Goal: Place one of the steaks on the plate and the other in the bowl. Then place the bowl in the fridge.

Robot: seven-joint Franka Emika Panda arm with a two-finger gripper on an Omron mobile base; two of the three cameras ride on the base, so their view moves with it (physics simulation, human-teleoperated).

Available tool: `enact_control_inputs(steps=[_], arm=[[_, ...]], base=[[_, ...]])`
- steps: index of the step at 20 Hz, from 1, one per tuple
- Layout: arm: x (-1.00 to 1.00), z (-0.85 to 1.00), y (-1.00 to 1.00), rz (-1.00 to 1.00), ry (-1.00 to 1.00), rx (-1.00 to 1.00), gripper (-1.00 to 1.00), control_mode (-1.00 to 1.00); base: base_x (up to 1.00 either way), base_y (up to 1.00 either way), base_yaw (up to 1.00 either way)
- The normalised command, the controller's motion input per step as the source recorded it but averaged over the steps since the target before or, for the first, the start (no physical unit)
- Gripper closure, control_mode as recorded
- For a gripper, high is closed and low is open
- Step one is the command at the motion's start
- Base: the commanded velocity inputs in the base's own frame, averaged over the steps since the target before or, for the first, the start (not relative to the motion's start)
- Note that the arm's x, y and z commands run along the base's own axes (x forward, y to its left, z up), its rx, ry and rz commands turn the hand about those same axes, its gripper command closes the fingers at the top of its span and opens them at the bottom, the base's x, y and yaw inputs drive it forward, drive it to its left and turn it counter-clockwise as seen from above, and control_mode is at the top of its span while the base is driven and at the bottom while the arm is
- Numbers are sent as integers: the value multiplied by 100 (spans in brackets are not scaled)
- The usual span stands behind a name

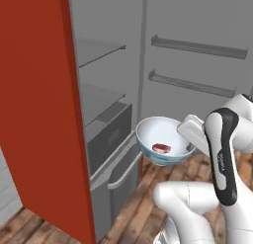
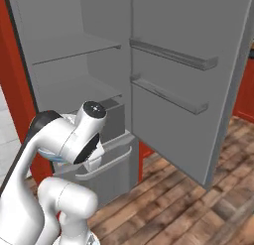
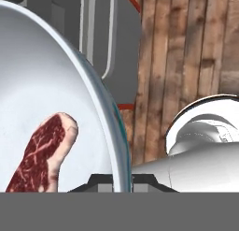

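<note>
My gripper (image 1: 190,138) is shut on the right rim of the pale bluish-white bowl (image 1: 159,133) and holds it in the air, level, in front of the open fridge (image 1: 106,85). One steak (image 1: 161,148), dark red with pale marbling, lies on the bowl's bottom. In the hand view the bowl (image 3: 46,85) curves across the left with the steak (image 3: 39,153) inside, and my gripper (image 3: 112,182) pinches the rim at the bottom. The bowl hangs just right of the fridge's lower drawers (image 1: 112,139). The plate is out of view.
The fridge door (image 2: 188,80) stands swung open to the right, with two narrow door shelves (image 1: 197,48). Grey shelves (image 2: 69,48) sit inside above the drawers. The red side panel (image 1: 39,114) rises at the left. Wooden floor (image 1: 143,203) lies below.
</note>
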Motion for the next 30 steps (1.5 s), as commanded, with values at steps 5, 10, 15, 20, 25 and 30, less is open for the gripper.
enact_control_inputs(steps=[5,10,15,20,25,30], arm=[[0,0,0,0,0,0,100,100],[0,0,0,0,0,0,100,100],[0,0,0,0,0,0,100,100],[0,0,0,0,0,0,100,100],[61,2,-7,9,-1,0,100,-100],[89,4,13,1,0,0,100,-100]], base=[[73,43,0],[73,-5,7],[75,-1,9],[67,0,8],[0,0,0],[0,0,0]])
